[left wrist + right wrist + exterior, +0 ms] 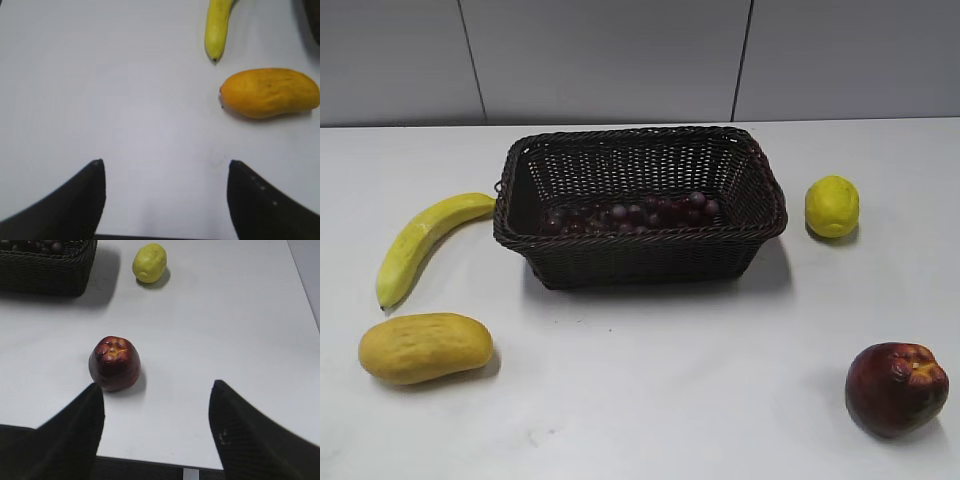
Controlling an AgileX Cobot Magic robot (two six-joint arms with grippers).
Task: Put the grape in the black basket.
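The grape, a bunch of small dark red and purple berries, lies inside the black basket, along its front wall. The woven basket stands in the middle of the white table. A corner of it with some grapes shows at the top left of the right wrist view. My left gripper is open and empty over bare table. My right gripper is open and empty near the table's front edge. Neither gripper shows in the exterior view.
A banana and a yellow-orange mango lie left of the basket; both also show in the left wrist view. A lemon sits to the right, a dark red apple-like fruit at the front right, also in the right wrist view.
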